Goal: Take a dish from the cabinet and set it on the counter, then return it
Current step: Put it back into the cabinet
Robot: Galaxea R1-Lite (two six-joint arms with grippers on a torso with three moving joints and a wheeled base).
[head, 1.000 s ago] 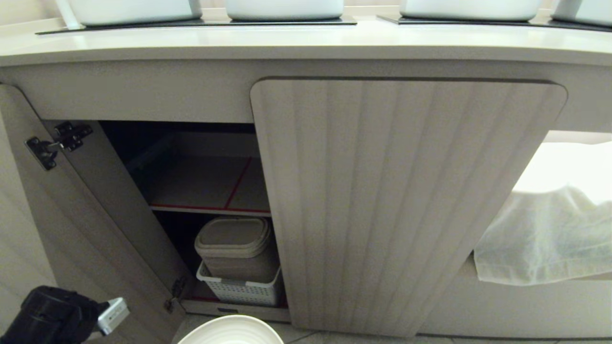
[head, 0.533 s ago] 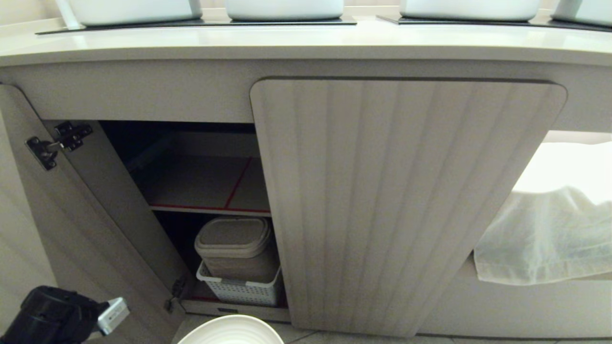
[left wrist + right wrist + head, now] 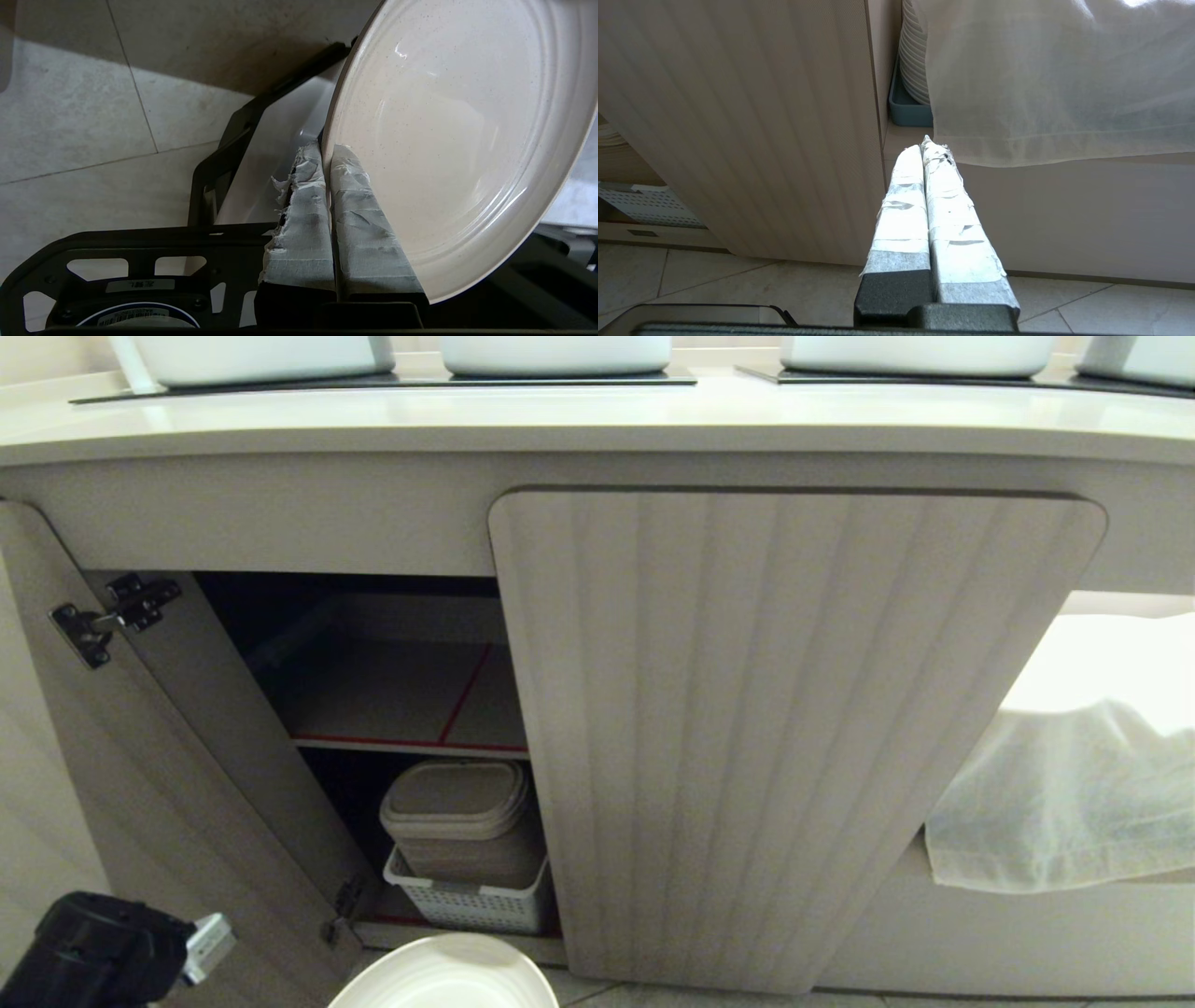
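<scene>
The off-white dish [image 3: 458, 130] is held by its rim, tilted on edge, with my left gripper [image 3: 327, 151] shut on it over the tiled floor. In the head view only the dish's top [image 3: 443, 980] shows at the bottom edge, in front of the cabinet [image 3: 794, 709]. The cabinet's left door [image 3: 140, 784] stands open and its red-edged shelf [image 3: 401, 700] is bare. The counter [image 3: 597, 420] runs above. My left wrist [image 3: 93, 947] sits low at the left. My right gripper [image 3: 927, 144] is shut on nothing, parked facing the closed fluted door.
A white basket [image 3: 462, 901] with beige lidded boxes [image 3: 455, 803] sits under the shelf. A white cloth [image 3: 1064, 793] hangs over the unit to the right, with stacked plates [image 3: 913, 51] in a blue tray [image 3: 906, 109] behind it. White basins [image 3: 555, 353] stand on the counter.
The dish has come up a little and shifted slightly left in the head view. The left wrist has turned a bit. The right arm has not moved.
</scene>
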